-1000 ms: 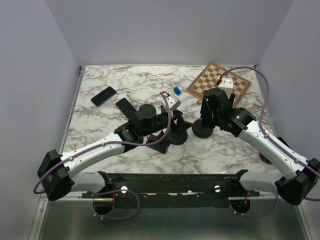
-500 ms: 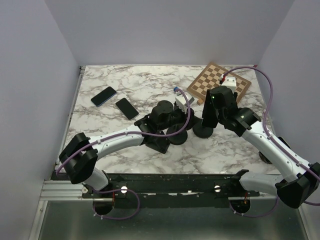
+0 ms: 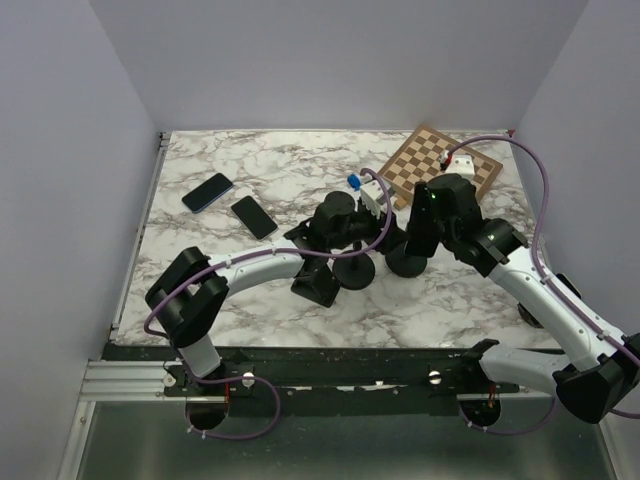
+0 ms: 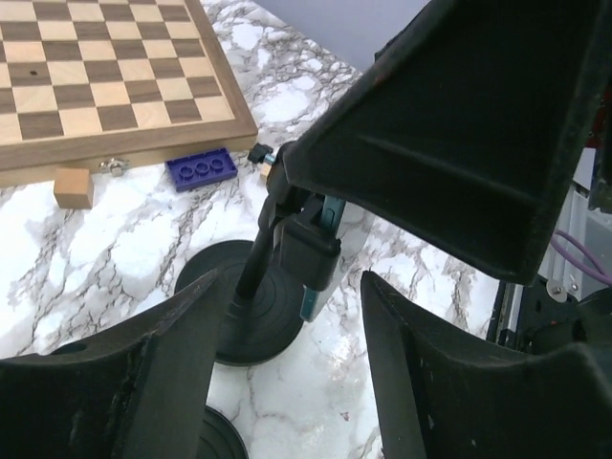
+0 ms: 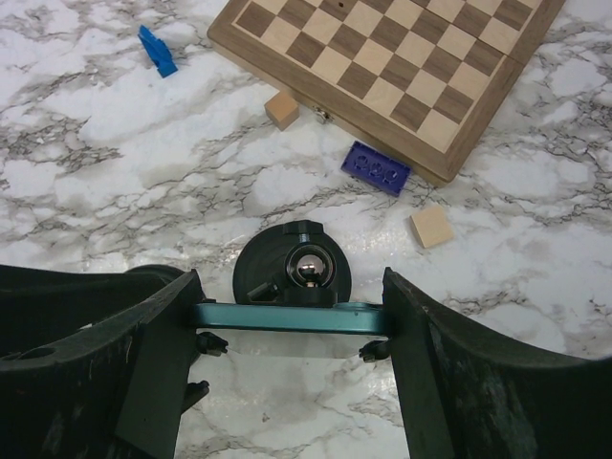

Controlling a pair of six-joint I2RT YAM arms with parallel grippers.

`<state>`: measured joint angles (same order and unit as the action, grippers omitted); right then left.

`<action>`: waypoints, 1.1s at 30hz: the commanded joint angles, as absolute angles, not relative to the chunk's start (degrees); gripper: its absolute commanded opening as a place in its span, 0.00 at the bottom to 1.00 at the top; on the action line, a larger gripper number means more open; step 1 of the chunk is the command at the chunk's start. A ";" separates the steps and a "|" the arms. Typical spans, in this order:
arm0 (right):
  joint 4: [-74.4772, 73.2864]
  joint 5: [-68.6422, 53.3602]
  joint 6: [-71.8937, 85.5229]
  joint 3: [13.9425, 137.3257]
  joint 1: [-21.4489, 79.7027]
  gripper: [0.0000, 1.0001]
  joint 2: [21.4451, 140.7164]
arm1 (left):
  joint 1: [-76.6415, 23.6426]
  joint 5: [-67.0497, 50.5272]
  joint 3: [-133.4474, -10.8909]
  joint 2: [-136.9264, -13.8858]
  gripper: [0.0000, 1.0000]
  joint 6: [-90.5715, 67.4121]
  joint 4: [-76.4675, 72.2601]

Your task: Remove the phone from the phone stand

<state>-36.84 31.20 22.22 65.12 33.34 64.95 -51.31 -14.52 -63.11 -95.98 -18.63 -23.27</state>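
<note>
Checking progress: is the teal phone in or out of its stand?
In: the phone sits clipped on the stand, right fingers gripping its long sides.

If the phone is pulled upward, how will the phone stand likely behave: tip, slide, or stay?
The phone stand probably tips easily: a thin stem on a round base carries the phone high. Its holder seems to clasp the phone, so the stand may lift with it unless held down.

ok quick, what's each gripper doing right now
Left gripper: open, holding nothing.
Right gripper: closed on the phone, which sits on the stand.
</note>
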 commanded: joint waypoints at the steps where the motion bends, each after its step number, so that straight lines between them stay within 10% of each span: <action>1: -30.95 28.96 20.96 65.30 33.12 0.01 62.97 | -50.04 -20.82 -64.51 -97.23 0.66 -17.28 -28.96; 16: -30.95 27.46 20.07 65.75 32.50 0.01 63.53 | -49.66 -29.14 -67.61 -102.99 0.46 -18.81 -33.05; 33: -31.12 26.60 18.35 66.53 31.88 0.01 63.63 | -48.96 -31.25 -64.98 -103.27 0.56 -19.11 -34.38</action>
<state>-36.05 27.73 18.55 64.82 32.47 64.71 -49.10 -28.38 -65.91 -102.69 -19.00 -32.18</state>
